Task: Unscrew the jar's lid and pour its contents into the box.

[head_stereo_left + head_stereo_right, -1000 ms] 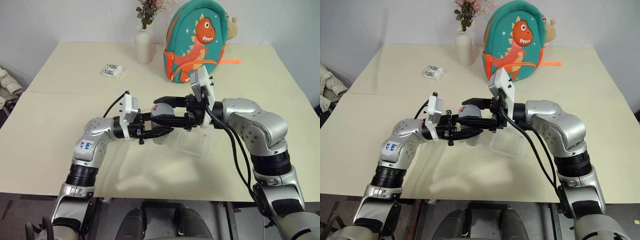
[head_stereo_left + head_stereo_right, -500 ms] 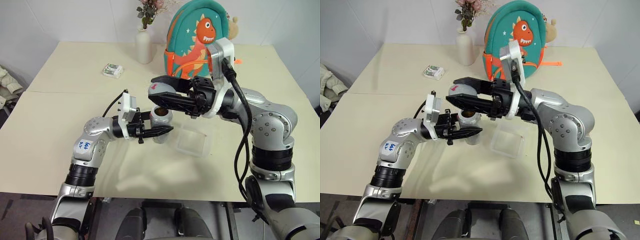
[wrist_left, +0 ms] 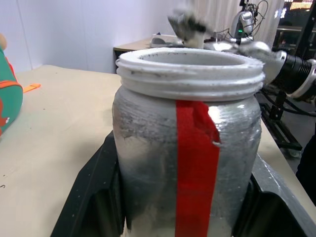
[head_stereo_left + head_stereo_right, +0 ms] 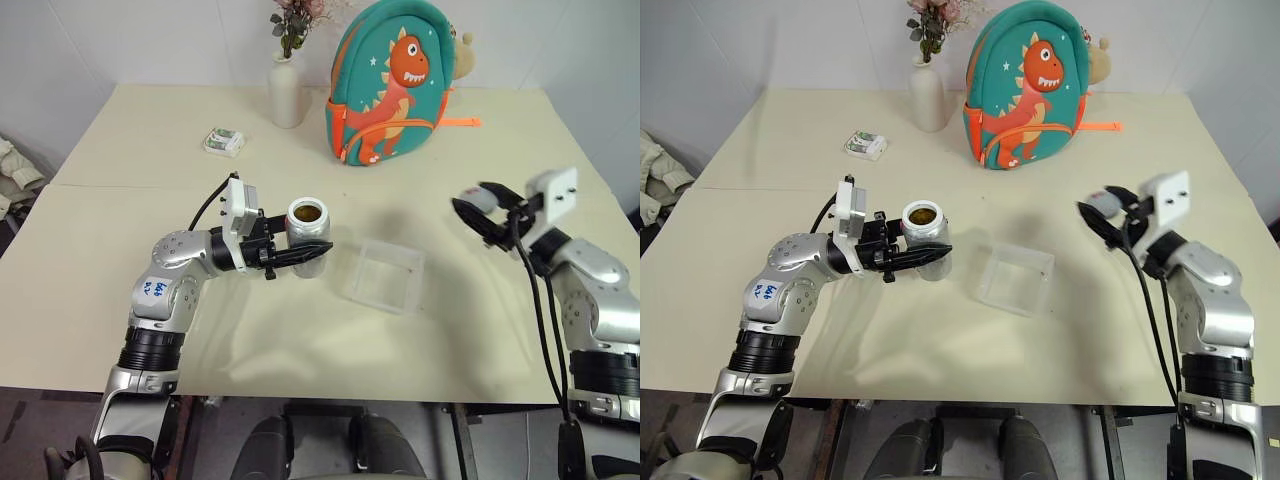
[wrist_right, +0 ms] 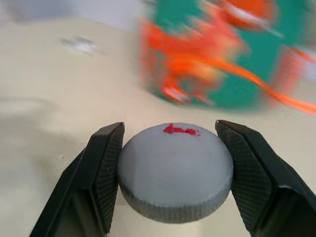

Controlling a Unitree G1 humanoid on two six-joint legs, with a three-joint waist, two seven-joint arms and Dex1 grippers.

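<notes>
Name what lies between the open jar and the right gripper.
In the left eye view, the box lies between the jar and the right gripper; otherwise bare table.

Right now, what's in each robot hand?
Left hand: shut on the jar, open-topped.
Right hand: shut on the lid.

Left of centre in the frame, the left gripper point(image 4: 300, 256) is clamped around the jar point(image 4: 308, 233), which stands upright and lidless, its open mouth showing brown contents point(image 4: 307, 212). Just right of it the box point(image 4: 385, 276) lies on the cream worktop point(image 4: 120, 240). At the right edge the right gripper point(image 4: 478, 215) holds the lid point(image 4: 484, 200) above the worktop. A white vase point(image 4: 286, 90), a dinosaur backpack point(image 4: 392, 80) and a small white packet point(image 4: 225, 141) sit in the upper part
</notes>
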